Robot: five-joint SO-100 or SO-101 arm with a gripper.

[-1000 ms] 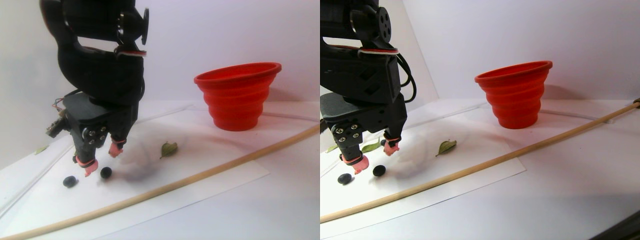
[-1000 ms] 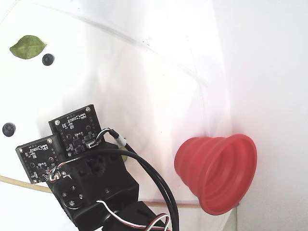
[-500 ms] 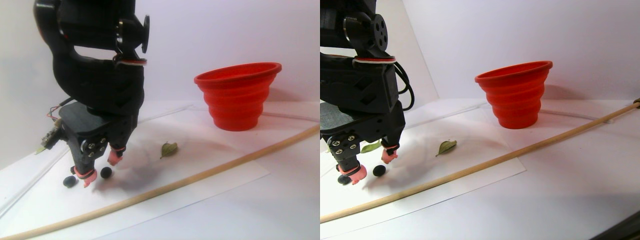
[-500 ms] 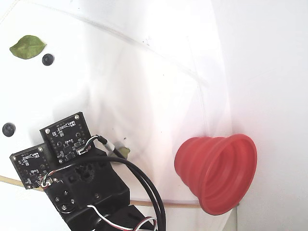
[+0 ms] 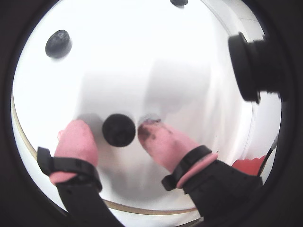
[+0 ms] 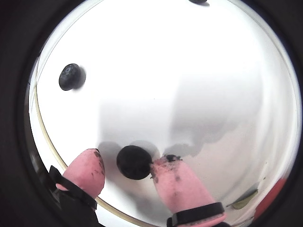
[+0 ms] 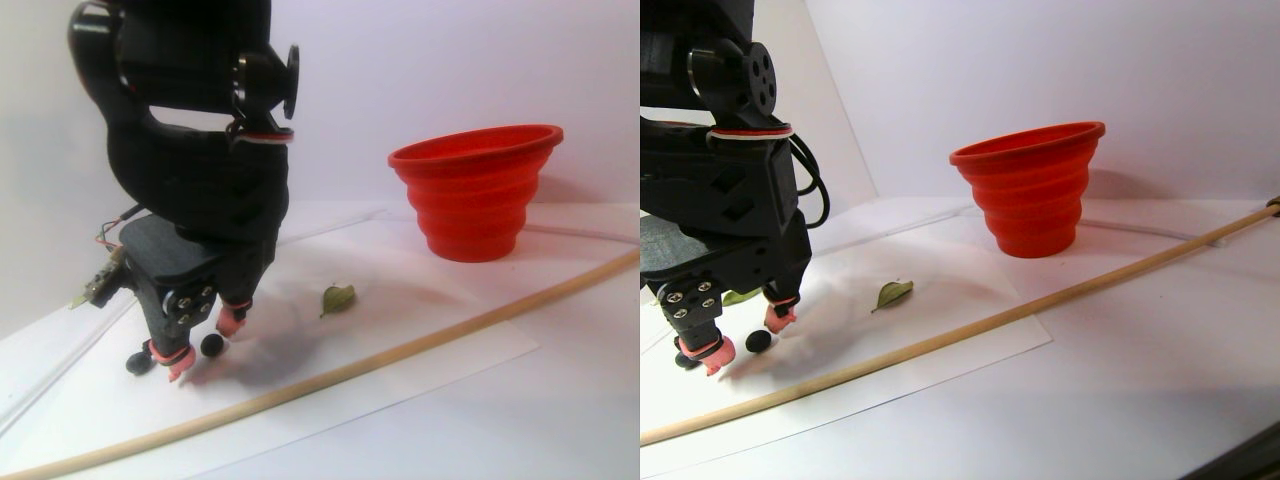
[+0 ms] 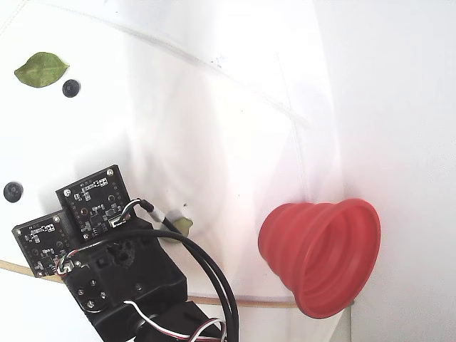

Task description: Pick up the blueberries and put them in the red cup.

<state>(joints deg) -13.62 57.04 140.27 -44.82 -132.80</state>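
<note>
In a wrist view, the pink-tipped jaws point(image 5: 116, 135) stand released, straddling one small round dark blueberry point(image 5: 119, 129) on the white surface, bracketed for pinching. The ribbed red silicone cup point(image 7: 478, 190) waits well apart, toward the surface's far right edge.

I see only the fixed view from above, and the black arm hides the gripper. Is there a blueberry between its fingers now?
Observer: Yes. In both wrist views one small round dark blueberry lies between the pink fingertips of the gripper.
Operator: Do they touch it already?
Observer: In a wrist view the right-hand fingertip seems to touch it; the left-hand fingertip stands apart. The gripper is open.
Operator: How low is it?
Observer: In the stereo pair view the tips are down at the white sheet.
</note>
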